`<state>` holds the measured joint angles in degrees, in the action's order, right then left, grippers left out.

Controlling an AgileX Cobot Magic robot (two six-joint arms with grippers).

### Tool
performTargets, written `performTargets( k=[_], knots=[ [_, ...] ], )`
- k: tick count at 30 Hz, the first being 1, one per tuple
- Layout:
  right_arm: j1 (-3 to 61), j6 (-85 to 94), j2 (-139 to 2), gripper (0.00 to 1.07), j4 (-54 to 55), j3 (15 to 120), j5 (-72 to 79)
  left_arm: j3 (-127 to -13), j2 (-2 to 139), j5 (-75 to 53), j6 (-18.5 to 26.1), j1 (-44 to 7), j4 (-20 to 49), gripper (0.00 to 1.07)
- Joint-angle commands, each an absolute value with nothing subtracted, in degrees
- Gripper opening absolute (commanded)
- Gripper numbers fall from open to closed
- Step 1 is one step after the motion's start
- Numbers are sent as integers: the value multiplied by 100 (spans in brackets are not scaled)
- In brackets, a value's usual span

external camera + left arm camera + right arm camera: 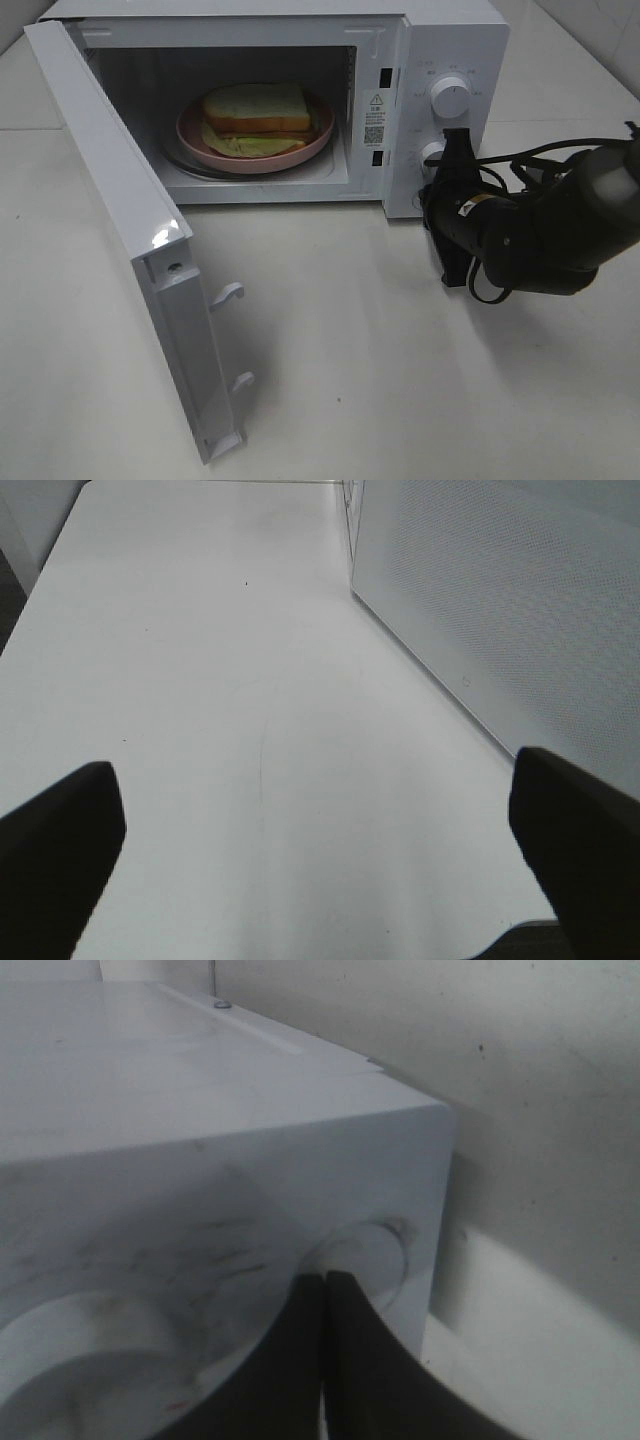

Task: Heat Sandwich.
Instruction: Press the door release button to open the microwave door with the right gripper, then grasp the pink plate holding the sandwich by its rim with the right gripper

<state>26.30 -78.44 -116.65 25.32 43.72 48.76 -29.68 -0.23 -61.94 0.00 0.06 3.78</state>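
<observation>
The sandwich [258,118], pale bread over a green layer, lies on a round pink plate [318,140] inside the white microwave [455,45]. The microwave's door [120,215] hangs wide open to the left. My right gripper [447,150] is shut with nothing between its fingers, and its tips rest against the lower knob [431,154] on the control panel. In the right wrist view the closed right gripper [326,1278] meets that lower knob [365,1250] at its edge. My left gripper [320,825] is open and empty above the bare table, out of the exterior high view.
The upper knob [451,98] sits above the one my right gripper touches. A perforated white panel [500,610], most likely the door's outer face, stands close beside the left gripper. The white table [380,360] stretches in front of the microwave.
</observation>
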Motion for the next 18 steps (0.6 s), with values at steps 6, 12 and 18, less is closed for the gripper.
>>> performTargets(
  k=[6, 12, 18],
  knots=[
    [2681, -7334, -10749, 2, 2286, 3587, 4601, -2968, -115, -6131, -57, 0, 390, 100],
    [2681, -6234, -9958, 3, 2246, 3117, 3529, -2968, -115, -6131, -57, 0, 390, 100],
    [2681, -4841, -9328, 5, 2246, 3088, 2269, -2968, -115, -6131, -57, 0, 390, 100]
  ],
)
